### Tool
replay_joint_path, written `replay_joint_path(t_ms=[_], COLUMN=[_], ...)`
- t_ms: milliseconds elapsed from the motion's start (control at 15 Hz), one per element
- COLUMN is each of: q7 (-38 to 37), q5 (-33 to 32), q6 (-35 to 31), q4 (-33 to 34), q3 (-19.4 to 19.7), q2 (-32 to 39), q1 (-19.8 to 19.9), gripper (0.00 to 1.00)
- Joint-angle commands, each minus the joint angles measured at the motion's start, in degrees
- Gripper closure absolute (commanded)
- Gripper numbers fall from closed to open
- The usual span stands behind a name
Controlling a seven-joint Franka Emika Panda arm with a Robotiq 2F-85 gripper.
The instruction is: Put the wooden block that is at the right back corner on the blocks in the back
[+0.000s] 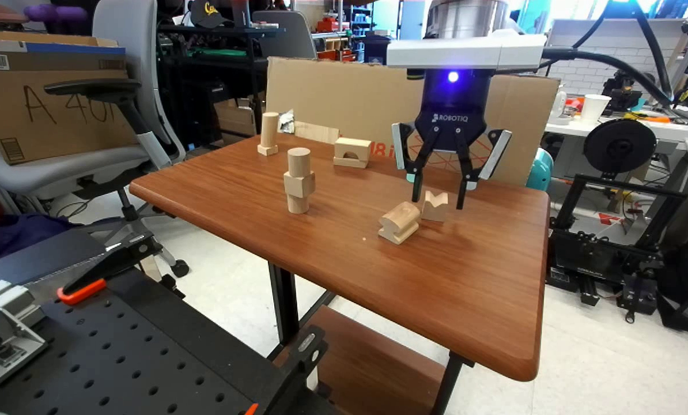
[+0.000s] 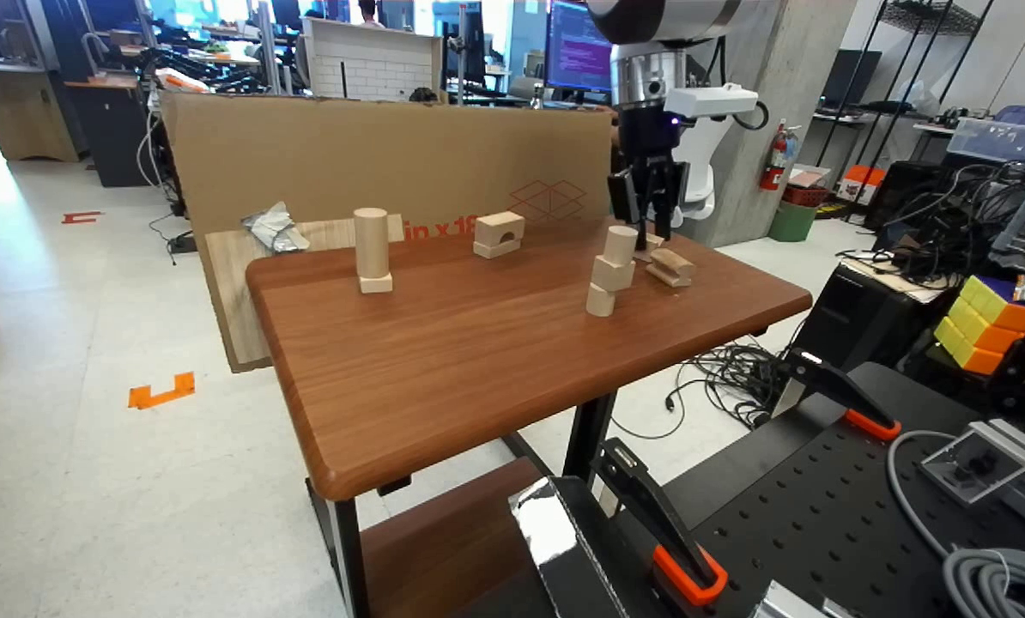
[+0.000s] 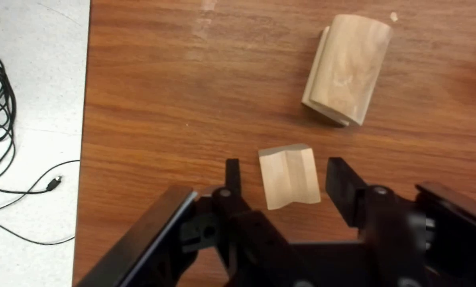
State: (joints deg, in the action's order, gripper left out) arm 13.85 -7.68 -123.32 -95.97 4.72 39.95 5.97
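Note:
The wooden block [image 1: 435,208] is small and pale with a V-shaped notch on top. It stands on the table and shows in the wrist view [image 3: 289,177]; in an exterior view [image 2: 652,244] it is partly hidden by the fingers. My gripper [image 1: 438,202] is open and empty, pointing down over it. In the wrist view the block lies between the two fingertips [image 3: 284,167], apart from both. The blocks in the back [image 1: 353,144] are an arch-shaped block on a flat base near the table's back edge, also seen in an exterior view [image 2: 488,232].
An oblong pale block [image 1: 400,222] lies close beside the wooden block. A tower of stacked blocks [image 1: 299,183] stands some way in from the table's front edge. A tall cylinder [image 1: 269,131] on a small base stands at the far end. A cardboard sheet [image 2: 375,154] rises behind the table.

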Motion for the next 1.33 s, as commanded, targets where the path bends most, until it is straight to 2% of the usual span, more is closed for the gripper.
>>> replay_joint_path(t_ms=[0, 133, 200, 667, 1000, 1267], q7=[-1.20, -1.14, -0.89, -4.49, -8.06, -9.88], q5=[-1.88, -1.53, -0.59, 4.39, 8.64, 8.45], q6=[2.26, 2.34, 2.69, 3.50, 6.04, 7.45], q4=[2.60, 2.44, 2.06, 1.97, 6.36, 9.16], q3=[0.19, -0.08, -0.67, -5.03, -6.98, -7.08], q2=[1.90, 1.47, -0.01, -8.92, -7.62, -4.57], q1=[-0.48, -0.42, -0.20, -2.08, -4.47, -6.32], gripper=[0.73, 0.89, 0.92, 0.92, 0.92, 0.92])
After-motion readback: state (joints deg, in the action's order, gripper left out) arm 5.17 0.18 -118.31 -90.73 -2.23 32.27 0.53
